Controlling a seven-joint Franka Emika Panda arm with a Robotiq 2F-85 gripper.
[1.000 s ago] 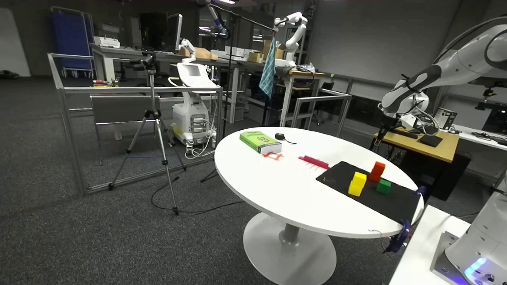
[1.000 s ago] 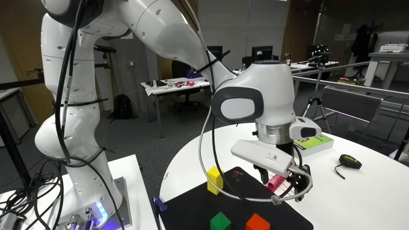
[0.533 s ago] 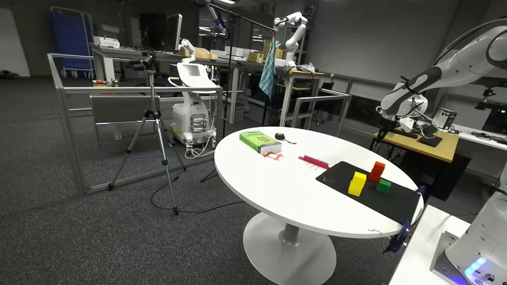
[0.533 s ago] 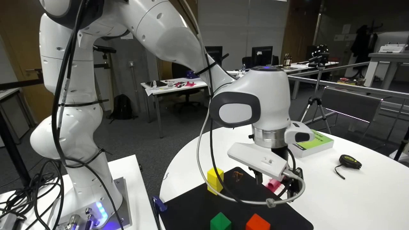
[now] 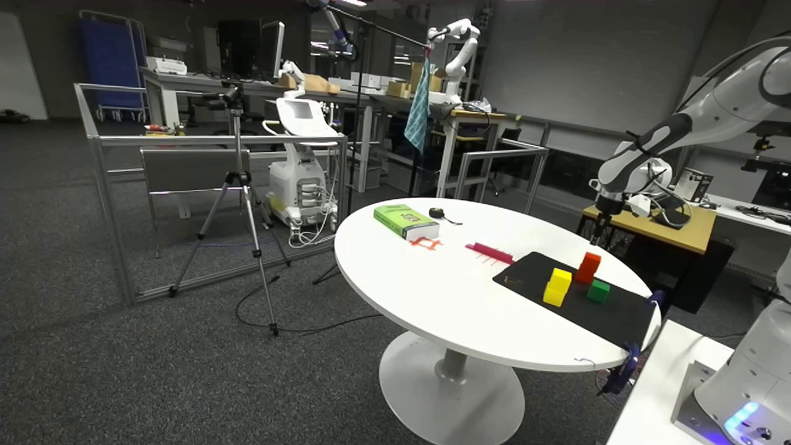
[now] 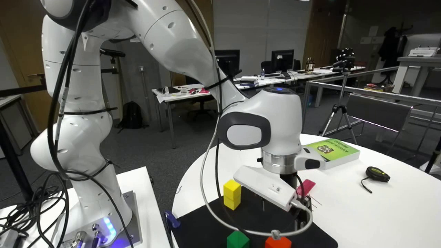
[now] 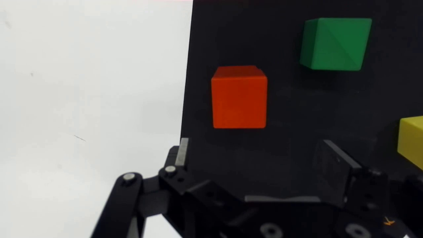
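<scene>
My gripper (image 7: 254, 142) is open and empty above the black mat (image 7: 287, 109), its two fingers wide apart. In the wrist view a red block (image 7: 239, 102) lies just beyond the gap between the fingertips, nearest to the gripper and apart from it. In an exterior view the red (image 5: 588, 267) shows as a stack of two blocks. A green block (image 7: 340, 44) sits on the mat beyond it. A stack of two yellow blocks (image 6: 232, 194) stands on the mat; only part shows at the wrist view's right edge (image 7: 411, 142). The gripper (image 6: 280, 215) hangs above the mat, partly hidden by its camera and cable.
The mat lies on a round white table (image 5: 432, 296), held by blue clamps (image 5: 627, 364) at the edge. A pink strip (image 5: 491, 252), a green book (image 5: 406, 221) and a tape measure (image 6: 377, 174) lie farther off. A loose cable loops below the wrist.
The arm has moved left and down in an exterior view, carrying the gripper away from the pink strip and lower over the mat near the red blocks. The blocks have not moved.
</scene>
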